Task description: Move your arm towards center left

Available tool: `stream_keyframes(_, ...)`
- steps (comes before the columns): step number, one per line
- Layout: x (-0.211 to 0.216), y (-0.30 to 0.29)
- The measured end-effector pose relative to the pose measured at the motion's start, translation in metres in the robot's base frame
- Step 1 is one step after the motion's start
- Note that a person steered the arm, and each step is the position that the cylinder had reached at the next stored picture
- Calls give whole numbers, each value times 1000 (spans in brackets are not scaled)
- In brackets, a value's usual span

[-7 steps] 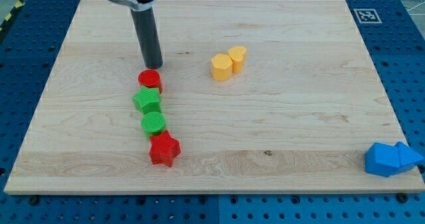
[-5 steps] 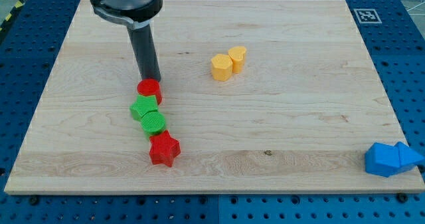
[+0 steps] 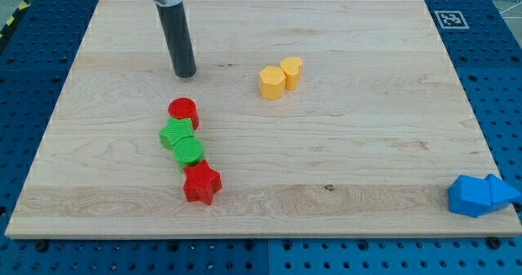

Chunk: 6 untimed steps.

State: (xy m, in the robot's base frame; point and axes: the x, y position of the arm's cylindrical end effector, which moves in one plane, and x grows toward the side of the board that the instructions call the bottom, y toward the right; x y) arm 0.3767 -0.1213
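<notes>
My tip point(image 3: 185, 73) rests on the wooden board point(image 3: 367, 144) in its upper left part. It stands apart from the blocks, above the red cylinder point(image 3: 183, 111). Below that cylinder a column runs down the view: a green star point(image 3: 174, 133), a green cylinder point(image 3: 189, 150) and a red star point(image 3: 201, 184), each touching its neighbour.
Two yellow blocks point(image 3: 280, 77) sit together right of my tip, near the board's upper middle. Two blue blocks point(image 3: 481, 195) lie at the board's lower right corner. A printed marker point(image 3: 450, 19) is at the upper right corner.
My tip pushed the red cylinder and green star down the view, closing the column up, then drew back towards the view's top, leaving a gap to the red cylinder.
</notes>
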Motion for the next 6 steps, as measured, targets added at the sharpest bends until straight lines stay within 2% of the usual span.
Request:
stream_keyframes(1,0,-4)
stream_keyframes(3,4,-88)
stream_keyframes(6,81,-100)
